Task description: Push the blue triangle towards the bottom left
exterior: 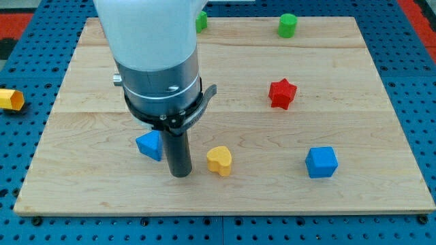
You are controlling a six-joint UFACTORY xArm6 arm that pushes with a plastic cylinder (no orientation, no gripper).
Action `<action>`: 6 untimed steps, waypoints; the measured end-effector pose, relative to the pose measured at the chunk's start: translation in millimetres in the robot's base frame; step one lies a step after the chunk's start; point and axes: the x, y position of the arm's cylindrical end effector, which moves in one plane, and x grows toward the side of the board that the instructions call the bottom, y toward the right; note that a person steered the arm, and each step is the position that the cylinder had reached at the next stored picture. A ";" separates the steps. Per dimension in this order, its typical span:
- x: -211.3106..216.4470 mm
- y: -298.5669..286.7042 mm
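Observation:
The blue triangle (150, 145) lies on the wooden board (368, 102) left of centre, toward the view's bottom. My tip (180, 174) rests on the board just right of and slightly below the triangle, close to or touching its right side. The arm's white and metal body (157, 61) hides the board above it.
A yellow heart (219, 160) lies right of my tip. A blue cube (321, 162) is at the lower right, a red star (282, 93) right of centre. A green cylinder (287, 25) and a partly hidden green block (201, 21) sit at the top. A yellow block (10, 99) lies off the board's left.

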 end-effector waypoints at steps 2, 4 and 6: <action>-12.2 -1.5; -32.1 -15.8; -48.4 -10.7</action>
